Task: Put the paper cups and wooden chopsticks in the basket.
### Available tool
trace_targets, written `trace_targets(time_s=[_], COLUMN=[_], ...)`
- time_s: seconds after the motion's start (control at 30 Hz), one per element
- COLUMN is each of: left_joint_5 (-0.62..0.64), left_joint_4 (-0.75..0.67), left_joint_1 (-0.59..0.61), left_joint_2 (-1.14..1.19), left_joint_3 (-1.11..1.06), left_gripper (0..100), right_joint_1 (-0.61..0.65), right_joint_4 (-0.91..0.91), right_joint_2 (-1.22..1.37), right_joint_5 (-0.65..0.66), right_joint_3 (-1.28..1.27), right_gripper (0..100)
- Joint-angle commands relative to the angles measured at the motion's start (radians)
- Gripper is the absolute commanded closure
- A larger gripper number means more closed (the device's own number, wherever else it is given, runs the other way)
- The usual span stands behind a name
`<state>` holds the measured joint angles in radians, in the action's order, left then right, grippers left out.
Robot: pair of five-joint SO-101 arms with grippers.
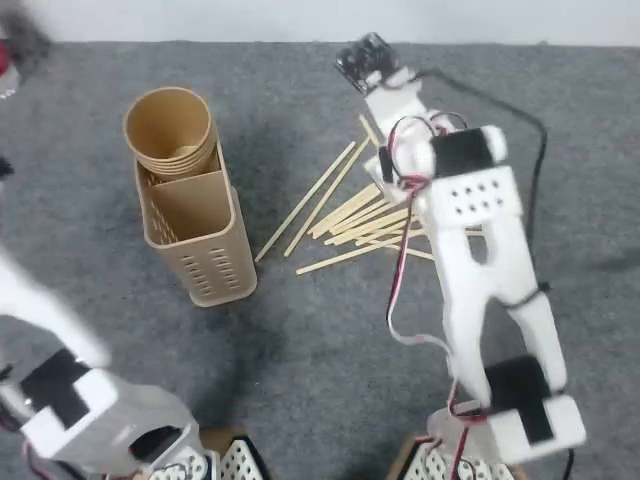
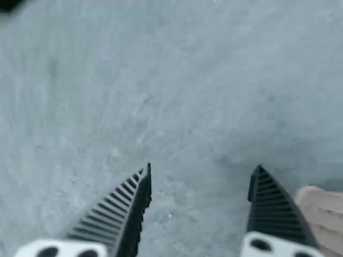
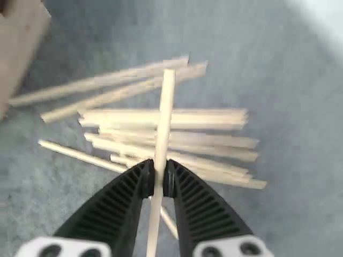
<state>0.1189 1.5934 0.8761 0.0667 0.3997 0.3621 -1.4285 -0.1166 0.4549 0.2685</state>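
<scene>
A tan slotted basket stands on the grey cloth with stacked paper cups in its far compartment. Several wooden chopsticks lie in a loose pile to its right. My right arm hangs over that pile. In the right wrist view my right gripper is shut on one chopstick, held above the pile and crossing it. My left gripper is open over bare cloth with nothing between its fingers. The left arm sits at the near left corner.
A black cable runs behind the right arm. The basket's corner shows beyond the pile in the right wrist view. A tan ridged edge lies beside my left gripper. Both arm bases stand at the near edge.
</scene>
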Motion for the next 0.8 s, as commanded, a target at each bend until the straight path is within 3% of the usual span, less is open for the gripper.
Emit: trace_targets(time_s=[0.0, 0.13, 0.27, 0.43, 0.57, 0.77], left_joint_5=[-0.038, -0.038, -0.035, -0.035, -0.035, 0.040], left_joint_4=[-0.308, -0.557, -0.867, -1.249, -1.369, -1.427], left_joint_1=[0.043, 0.025, 0.014, -0.003, -0.055, -0.144], left_joint_2=[-0.014, -0.031, -0.023, -0.031, -0.021, -0.021], left_joint_3=[-0.409, -0.700, -0.963, -1.178, -1.210, -1.210], left_gripper=[71, 71, 71, 71, 71, 74], right_joint_1=[0.084, 0.251, 0.447, 0.512, 0.509, 0.533], right_joint_4=[-0.068, -0.048, 0.110, 0.384, 0.522, 0.656], right_joint_2=[-0.125, -0.202, -0.268, -0.271, -0.208, -0.110], right_joint_5=[0.023, -0.008, -0.121, -0.264, -0.373, -0.483], right_joint_3=[0.163, 0.229, 0.245, 0.239, 0.239, 0.239], right_gripper=[99.1, 99.1, 99.1, 99.1, 99.1, 99.1])
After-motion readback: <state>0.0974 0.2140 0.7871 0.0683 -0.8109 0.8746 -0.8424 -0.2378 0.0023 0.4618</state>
